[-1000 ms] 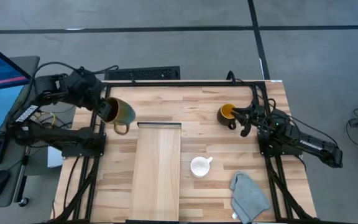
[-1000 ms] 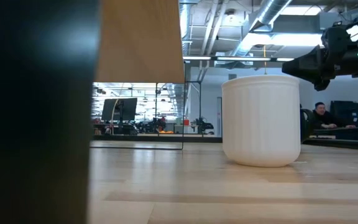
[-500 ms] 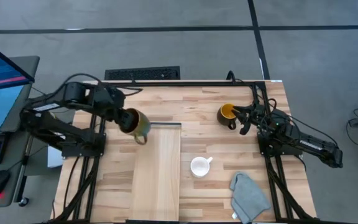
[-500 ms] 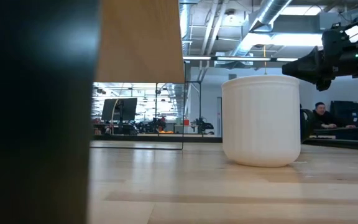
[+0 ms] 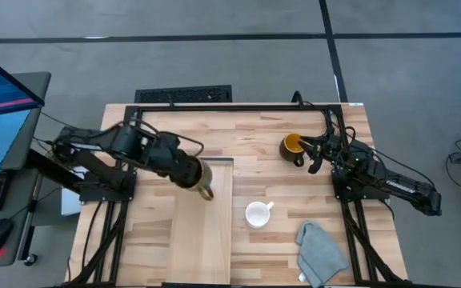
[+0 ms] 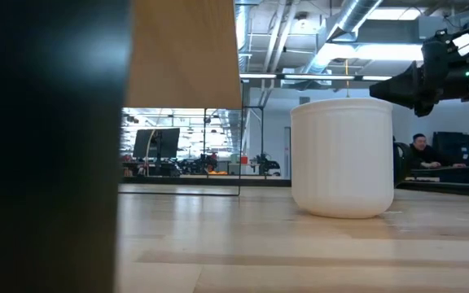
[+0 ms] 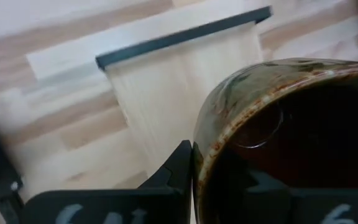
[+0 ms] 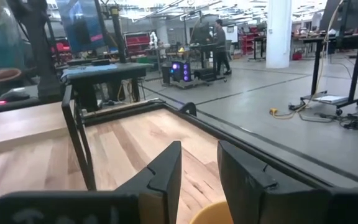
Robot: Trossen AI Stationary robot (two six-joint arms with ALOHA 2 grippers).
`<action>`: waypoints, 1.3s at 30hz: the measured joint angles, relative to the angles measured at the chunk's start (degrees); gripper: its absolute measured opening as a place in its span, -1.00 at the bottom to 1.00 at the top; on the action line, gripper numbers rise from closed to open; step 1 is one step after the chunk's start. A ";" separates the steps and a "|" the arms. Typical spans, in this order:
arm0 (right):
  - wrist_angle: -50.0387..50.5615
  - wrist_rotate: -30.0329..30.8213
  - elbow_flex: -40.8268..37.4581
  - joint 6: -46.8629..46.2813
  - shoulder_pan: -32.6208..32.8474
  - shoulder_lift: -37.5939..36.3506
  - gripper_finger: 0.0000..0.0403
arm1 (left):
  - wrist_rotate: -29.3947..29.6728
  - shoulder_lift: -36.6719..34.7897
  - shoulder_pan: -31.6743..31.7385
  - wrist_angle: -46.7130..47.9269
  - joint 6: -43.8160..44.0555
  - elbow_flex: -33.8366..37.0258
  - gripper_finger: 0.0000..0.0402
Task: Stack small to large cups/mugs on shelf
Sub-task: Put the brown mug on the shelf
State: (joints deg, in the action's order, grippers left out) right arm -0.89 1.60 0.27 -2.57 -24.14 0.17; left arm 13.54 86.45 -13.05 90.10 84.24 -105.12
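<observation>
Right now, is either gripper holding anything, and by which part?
The left gripper holds the large brown mug by its rim, above the shelf. The right gripper is at the yellow-lined mug; whether it grips it cannot be told.

Three mugs are in sight: one large brown mug [image 5: 202, 178] held over the far end of the shelf, one dark mug with a yellow-orange inside [image 5: 293, 147] near the table's far right corner, and one small white mug [image 5: 257, 214] on the table just off the shelf's right edge. There is one shelf [image 5: 202, 240], a single pale board running toward the table's near edge, one table [image 5: 262, 128], and one grey cloth [image 5: 320, 252] by the near right corner. Two arms work here, with two grippers: the left gripper [image 5: 190, 172] and the right gripper [image 5: 314, 152].
</observation>
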 joint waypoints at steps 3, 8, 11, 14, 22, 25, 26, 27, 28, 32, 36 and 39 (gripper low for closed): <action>-0.02 -0.02 -0.02 -0.02 0.00 0.16 -0.37 | -0.39 1.55 -0.71 -0.22 3.94 0.00 -0.89; 0.00 -0.04 -0.02 0.00 0.00 0.26 -0.37 | -2.42 3.11 -1.45 -0.18 9.73 -0.04 -0.89; 0.02 -0.04 0.00 0.00 0.00 0.26 -0.37 | -2.76 3.45 -1.95 0.01 14.34 -0.11 -0.89; 0.00 -0.04 0.00 -0.02 0.00 0.25 -0.37 | -3.96 4.27 -2.28 -0.19 17.14 0.40 -0.89; 0.02 -0.24 0.00 -1.92 0.11 0.24 -0.37 | -7.30 4.73 -2.24 -0.07 22.97 4.88 -0.89; 0.02 -0.24 0.00 -1.92 0.11 0.24 -0.37 | -7.22 4.72 -1.95 -0.08 23.97 5.31 -0.89; 0.02 -0.24 -0.02 -1.92 0.11 0.24 -0.37 | -7.37 4.70 -1.72 -0.21 24.71 5.51 -0.89; 0.02 -0.24 0.00 -1.92 0.11 0.24 -0.37 | -7.67 4.70 -1.59 -0.23 25.59 5.74 -0.89; 0.02 -0.24 0.00 -1.94 0.11 0.24 -0.37 | -8.02 4.71 -1.40 -0.19 26.25 6.06 -0.89; 0.02 -0.26 0.00 -1.94 0.11 0.24 -0.37 | -8.71 4.70 -0.46 -0.06 28.47 7.11 -0.89; 0.02 -0.26 -0.02 -1.94 0.11 0.24 -0.37 | -8.50 4.66 0.30 -0.17 31.92 7.10 -0.89; 0.02 -0.26 0.00 -1.88 0.11 0.24 -0.37 | -8.19 4.69 0.67 -0.12 34.76 7.10 -0.89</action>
State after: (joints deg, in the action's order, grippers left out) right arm -0.86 1.34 0.27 -4.45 -24.03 0.41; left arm 5.34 91.13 -12.38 89.97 119.00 -98.02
